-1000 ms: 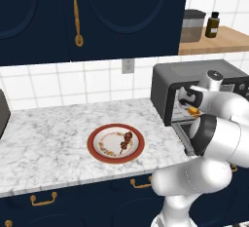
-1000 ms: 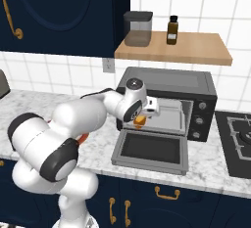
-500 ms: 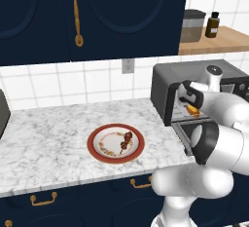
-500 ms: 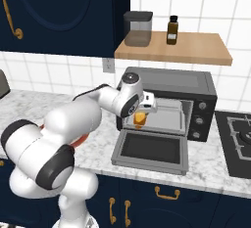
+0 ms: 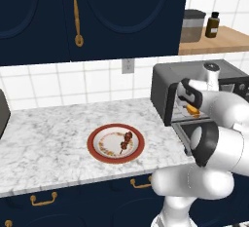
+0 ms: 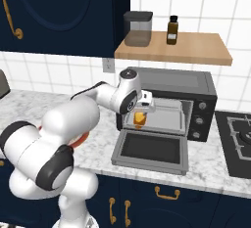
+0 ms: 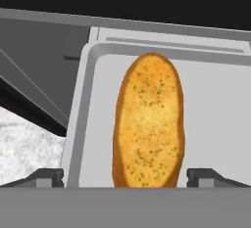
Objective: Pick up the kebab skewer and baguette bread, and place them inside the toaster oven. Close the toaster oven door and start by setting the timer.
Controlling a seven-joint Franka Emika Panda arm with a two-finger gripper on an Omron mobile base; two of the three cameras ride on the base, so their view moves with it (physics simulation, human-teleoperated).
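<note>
Skewer [image 5: 126, 141] lies on the red-rimmed plate [image 5: 97, 155] at the left of the tabletop [image 5: 44, 138], untouched. Rightward, the bread [image 7: 148, 119] now rests on the tray inside the oven [image 6: 196, 82], released a moment ago; the pincer [image 7: 125, 177] stands open above it. One item is delivered; the oven door [image 6: 151, 149] hangs open.

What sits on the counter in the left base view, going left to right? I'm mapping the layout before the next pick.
Floral plate → kebab skewer lying on the plate's right part → toaster oven, door open, with the baguette bread inside on the tray, the open fingers above it.
</note>
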